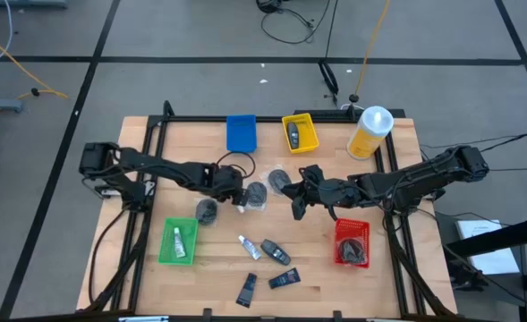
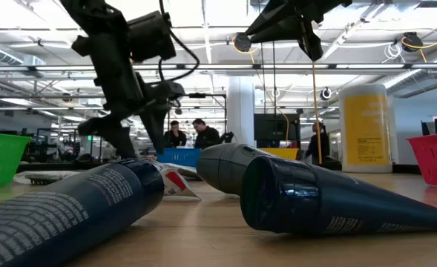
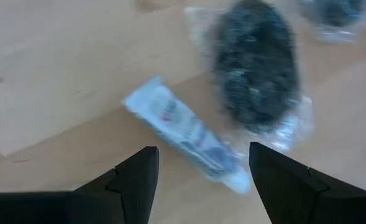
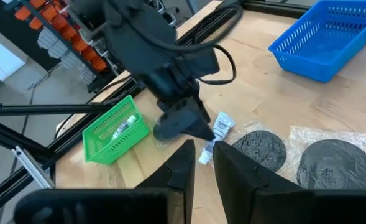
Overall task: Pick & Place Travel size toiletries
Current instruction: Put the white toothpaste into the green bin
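Observation:
My left gripper [image 1: 242, 194] [image 3: 201, 180] is open and points down over a small white tube [image 3: 184, 133] [image 1: 242, 205] lying flat on the table. Its fingers stand on either side of the tube and touch nothing. A dark round disc in clear wrap [image 3: 255, 67] [image 1: 257, 195] lies just beyond the tube. My right gripper [image 1: 296, 206] [image 4: 204, 168] hovers high near the table's middle, shut with only a sliver between the fingers, and holds nothing. Two more discs [image 1: 207, 211] [image 1: 279, 182], a small tube [image 1: 249, 247], a black oval piece [image 1: 275, 251] and two dark flat tubes [image 1: 284, 280] [image 1: 246, 289] lie on the table.
A green tray [image 1: 165, 254] holds a white tube, a red tray [image 1: 338, 234] a dark item and a yellow tray [image 1: 310, 131] a black piece. A blue tray [image 1: 241, 132] and the big yellow bottle [image 1: 369, 134] stand at the far side. People show in the room behind.

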Motion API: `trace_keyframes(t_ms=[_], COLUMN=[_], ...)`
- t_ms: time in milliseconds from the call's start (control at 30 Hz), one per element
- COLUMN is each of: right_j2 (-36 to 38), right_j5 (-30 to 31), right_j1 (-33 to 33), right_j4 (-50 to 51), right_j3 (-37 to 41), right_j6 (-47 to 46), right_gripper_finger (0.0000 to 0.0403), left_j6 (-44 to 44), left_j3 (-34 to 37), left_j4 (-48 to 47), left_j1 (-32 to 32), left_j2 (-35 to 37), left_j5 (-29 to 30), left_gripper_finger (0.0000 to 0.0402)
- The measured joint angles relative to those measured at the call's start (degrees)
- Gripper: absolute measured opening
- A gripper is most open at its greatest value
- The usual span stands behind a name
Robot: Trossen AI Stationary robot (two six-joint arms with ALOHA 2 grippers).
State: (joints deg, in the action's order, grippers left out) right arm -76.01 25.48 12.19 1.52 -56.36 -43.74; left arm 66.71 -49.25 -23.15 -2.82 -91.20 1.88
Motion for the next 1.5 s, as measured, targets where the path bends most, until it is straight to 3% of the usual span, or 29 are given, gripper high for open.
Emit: trace_keyframes(t_ms=[533,800,1167,1500], right_j2=[0.0,0.0,0.0,0.0], right_j5=[-3.49,-6.27,-6.31,-8.07], right_j1=[-0.07,-0.07,-0.07,-0.07], right_j4=[0.38,0.42,0.44,0.48], right_j3=[0.0,0.0,0.0,0.0], right_j6=[5.6,7.39,8.76,11.38], right_gripper_finger=[0.0049,0.005,0.005,0.005], left_j6=[5.9,7.37,5.78,2.89], left_j3=[0.0,0.0,-0.02,-0.02], left_j4=[1.16,1.88,2.2,2.42], left_j1=[-2.11,-2.0,-2.05,-0.22], left_j2=[-3.34,-3.34,-3.32,-2.36], left_j5=[2.79,0.15,3.12,-2.67], left_gripper_finger=[0.0239,0.0141,0.0013,0.0003])
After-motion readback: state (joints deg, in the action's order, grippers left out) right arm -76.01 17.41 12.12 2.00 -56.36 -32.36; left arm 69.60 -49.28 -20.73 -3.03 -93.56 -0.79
